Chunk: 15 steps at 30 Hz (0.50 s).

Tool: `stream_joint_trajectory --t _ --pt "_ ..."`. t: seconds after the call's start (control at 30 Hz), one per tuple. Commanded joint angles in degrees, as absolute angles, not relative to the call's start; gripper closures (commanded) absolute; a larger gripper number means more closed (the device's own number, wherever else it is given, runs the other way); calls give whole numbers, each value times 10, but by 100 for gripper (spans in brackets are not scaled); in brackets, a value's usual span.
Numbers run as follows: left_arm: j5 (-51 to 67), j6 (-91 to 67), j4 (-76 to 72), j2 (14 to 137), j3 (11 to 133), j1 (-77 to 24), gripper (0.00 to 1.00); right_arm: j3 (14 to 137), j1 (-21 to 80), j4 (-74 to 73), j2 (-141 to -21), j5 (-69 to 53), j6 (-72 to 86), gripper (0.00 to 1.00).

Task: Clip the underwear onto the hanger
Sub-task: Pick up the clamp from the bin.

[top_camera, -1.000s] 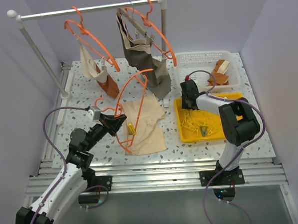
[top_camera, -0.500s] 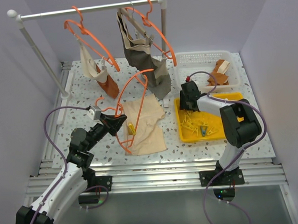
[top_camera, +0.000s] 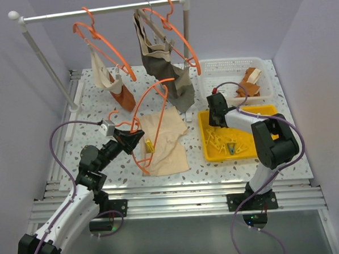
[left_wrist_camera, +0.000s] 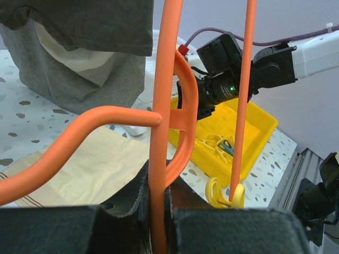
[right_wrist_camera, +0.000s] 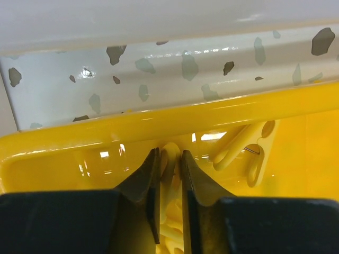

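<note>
**Step in hand:** a clip is being fetched. The right gripper (right_wrist_camera: 169,161), centre right in the top view, is lowered into the yellow tray (right_wrist_camera: 238,114), and its jaws are closed on a yellow clip (right_wrist_camera: 170,151). The left gripper (top_camera: 134,139), left of centre, is clenched on the hanger (left_wrist_camera: 161,79), which is held at the left edge of the underwear (top_camera: 167,144). The underwear is spread on the table (top_camera: 94,102) at the centre of the top view, just left of the tray. A fitted clip (top_camera: 149,144) is seen at the hanger, over the cloth's left edge. Whether cloth is caught in it cannot be told.

**Next move, as judged:** the clip is to be lifted clear of its neighbours, carried across to the hanger and pressed over bar and cloth together. The hanger must be kept steady meanwhile.

**Count:**
- Underwear: one.
- Hangers: four in the top view, one held and three on the rail (top_camera: 101,11).
- Clips: one in the jaws and one at the hanger. The loose heap in the tray cannot be counted.
- Tray: one.
- Basket (top_camera: 212,65): one, upper right.
</note>
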<state>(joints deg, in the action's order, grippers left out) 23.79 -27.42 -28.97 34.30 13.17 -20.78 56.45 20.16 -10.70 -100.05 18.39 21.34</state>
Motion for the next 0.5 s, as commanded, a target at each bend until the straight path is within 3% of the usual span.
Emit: stream_joint_trajectory --t 0.0,0.13,0.47 --pt "239 -272 -313 337 136 -210 100 569 199 -108 -981 191 216 91" --pt "239 -273 -315 339 136 -210 100 564 200 -104 -964 213 207 99" --pt "250 -288 -320 358 142 -209 100 516 201 -65 -768 212 172 100"
